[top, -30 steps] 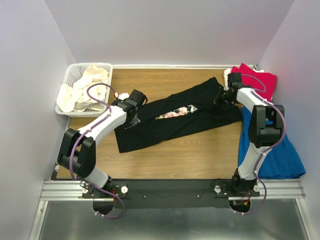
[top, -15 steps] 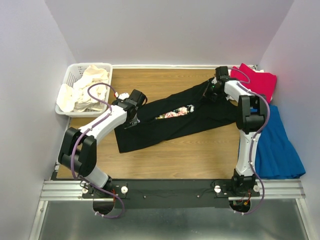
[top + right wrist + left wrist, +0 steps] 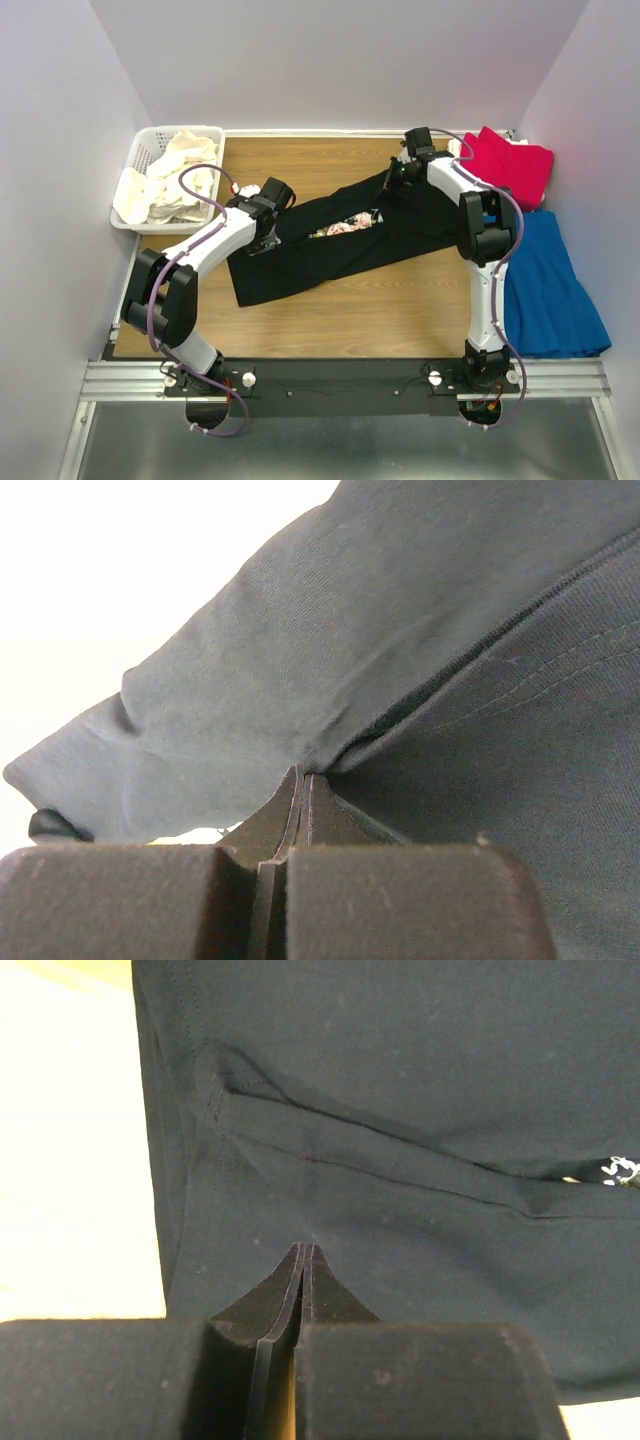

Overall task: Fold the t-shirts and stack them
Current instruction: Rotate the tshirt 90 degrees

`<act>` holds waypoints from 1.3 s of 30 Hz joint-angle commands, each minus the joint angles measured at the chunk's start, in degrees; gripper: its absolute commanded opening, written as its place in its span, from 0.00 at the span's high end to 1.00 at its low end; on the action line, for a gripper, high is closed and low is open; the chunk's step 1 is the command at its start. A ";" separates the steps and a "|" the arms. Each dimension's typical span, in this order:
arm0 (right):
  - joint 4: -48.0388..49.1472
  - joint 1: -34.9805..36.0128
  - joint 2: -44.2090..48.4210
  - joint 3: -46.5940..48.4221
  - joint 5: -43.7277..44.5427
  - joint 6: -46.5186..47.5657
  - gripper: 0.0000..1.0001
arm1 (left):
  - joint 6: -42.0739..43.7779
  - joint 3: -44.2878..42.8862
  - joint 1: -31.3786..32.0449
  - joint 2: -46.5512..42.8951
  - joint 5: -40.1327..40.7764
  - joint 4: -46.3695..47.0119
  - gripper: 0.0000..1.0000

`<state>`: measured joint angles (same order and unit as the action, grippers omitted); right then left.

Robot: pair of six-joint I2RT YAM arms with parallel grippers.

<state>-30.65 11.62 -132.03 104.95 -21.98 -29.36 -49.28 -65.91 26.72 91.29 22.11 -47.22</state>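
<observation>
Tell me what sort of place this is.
Likely a robot lab cell: plain walls enclose a wooden table, both arms sit bolted to an aluminium rail, and a black t-shirt lies between them.

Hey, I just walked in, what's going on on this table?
Two robot arms are folding a black shirt lying across the table. The left pincer is shut above its left end, and the right pincer is shut on its back part. A little floral print shows in the fold. Cream shirts sit in a basket at the left; a red shirt and a blue cloth lie at the right.
</observation>
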 commanded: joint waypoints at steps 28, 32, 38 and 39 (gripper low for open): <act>-8.28 0.95 7.84 -4.49 29.00 1.95 0.39 | 23.87 -16.27 -2.11 15.94 -9.36 16.72 0.92; -10.38 0.95 4.16 -2.56 31.64 1.15 0.39 | 25.37 -15.92 -2.20 15.15 -11.21 17.42 0.92; -12.67 0.95 -4.54 4.11 28.67 1.24 0.39 | 27.74 -13.46 -2.29 12.17 -12.79 19.35 0.92; -13.28 0.95 -6.21 5.78 27.53 1.41 0.39 | 27.92 -12.85 -2.29 11.81 -12.97 19.53 0.92</act>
<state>-39.86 12.32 -129.99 105.71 6.61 -27.62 -24.43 -80.71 24.75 106.98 11.81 -29.89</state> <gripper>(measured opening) 0.613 0.079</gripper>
